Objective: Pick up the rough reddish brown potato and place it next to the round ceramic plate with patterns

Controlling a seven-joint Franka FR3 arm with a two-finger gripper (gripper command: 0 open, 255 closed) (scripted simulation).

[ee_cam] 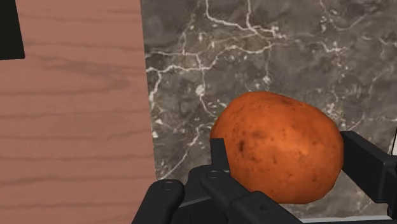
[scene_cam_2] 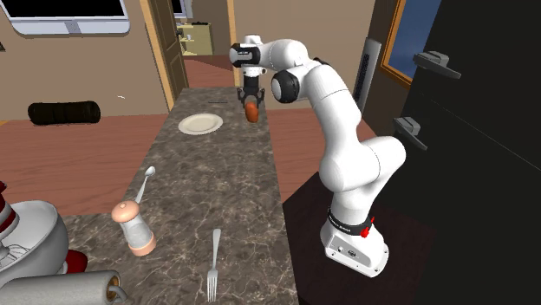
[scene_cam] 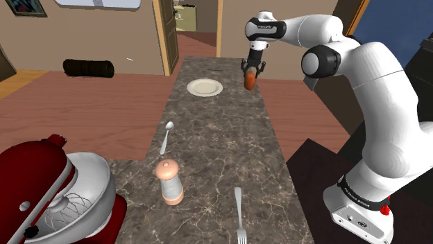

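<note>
Lettering on the black bands of the arm [scene_cam: 388,118] is too small for you to read. Your gripper [scene_cam: 250,75] has its fingers clasped on the potato [ee_cam: 277,146], an oval, orange-brown one with dark specks. It hangs over the far end of the marble counter [scene_cam: 215,145], near the edge at the shoulder view's right, beside the cream plate [scene_cam: 205,87].

The plate [scene_cam: 205,87] is sitting far back on the counter [scene_cam: 222,145] — the potato [scene_cam: 250,81] is hanging beside it, spoon [scene_cam: 167,136] and fork [scene_cam: 240,216] lying nearer.
</note>
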